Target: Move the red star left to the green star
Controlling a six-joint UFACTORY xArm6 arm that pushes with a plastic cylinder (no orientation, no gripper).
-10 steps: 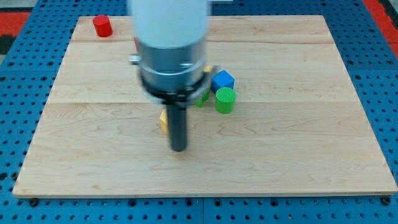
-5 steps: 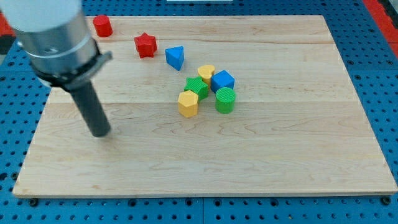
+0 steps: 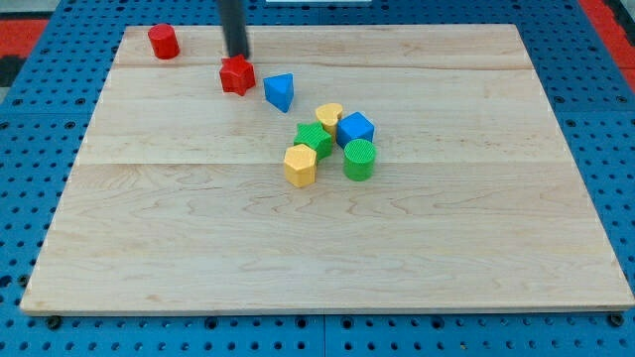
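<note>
Rod at the red star, near the top of the worktop.

Camera view: the rod comes down from the view's top; my tip [image 3: 237,56] stands just above the red star [image 3: 236,74], touching or nearly touching its top edge. No gripper is fitted, so no open or closed state applies. The red star lies on the wooden worktop [image 3: 179,248], in the upper left part. A red cylinder [image 3: 164,42] stands near the top left corner, well apart from the star. A blue triangle [image 3: 281,91] lies just right of the star. Below and right of it sits a cluster: the green star [image 3: 315,139] in the middle, a yellow hexagon [image 3: 300,165] at its lower left, a yellow block [image 3: 329,117] above it, a blue cube [image 3: 355,128] to its right, and a green cylinder [image 3: 360,159] at lower right. The red star is above and left of the green star, apart from it.
</note>
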